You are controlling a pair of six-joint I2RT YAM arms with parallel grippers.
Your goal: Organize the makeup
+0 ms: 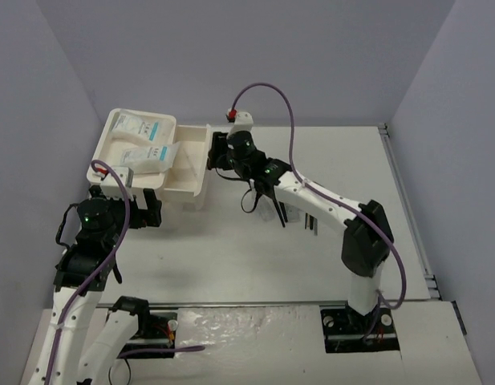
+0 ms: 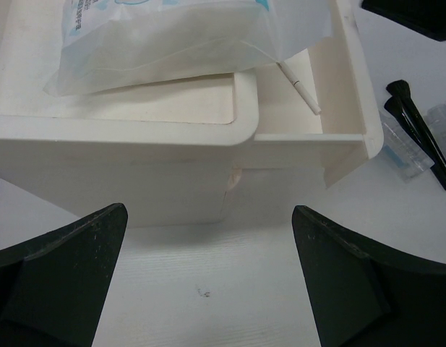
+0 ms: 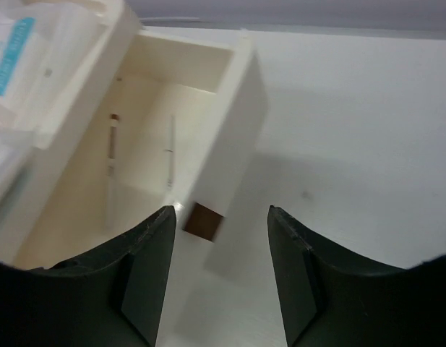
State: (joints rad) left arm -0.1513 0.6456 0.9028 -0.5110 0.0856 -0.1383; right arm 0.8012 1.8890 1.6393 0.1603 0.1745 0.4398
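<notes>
Right wrist view: note right fingers [image 3: 147,275] spread apart, empty, astride the brown knob [image 3: 203,221] of the pulled-out drawer [image 3: 241,108]. Find left fingers [image 2: 63,275] parted too, holding nothing, facing the box [image 2: 121,166]. Leave packets [image 1: 151,152] in the top tray [image 1: 111,132]. Next, probably: fetch black brushes [image 2: 418,123] from the worktop [image 2: 208,303], pinch mid-handle, lay lengthwise beside the sticks [image 3: 111,166] inside.

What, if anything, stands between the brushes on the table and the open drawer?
A clear plastic packet on the table separates the brushes from the drawer, and they would likely need lifting over its side wall. In the top view the right arm stretches above that path.
</notes>
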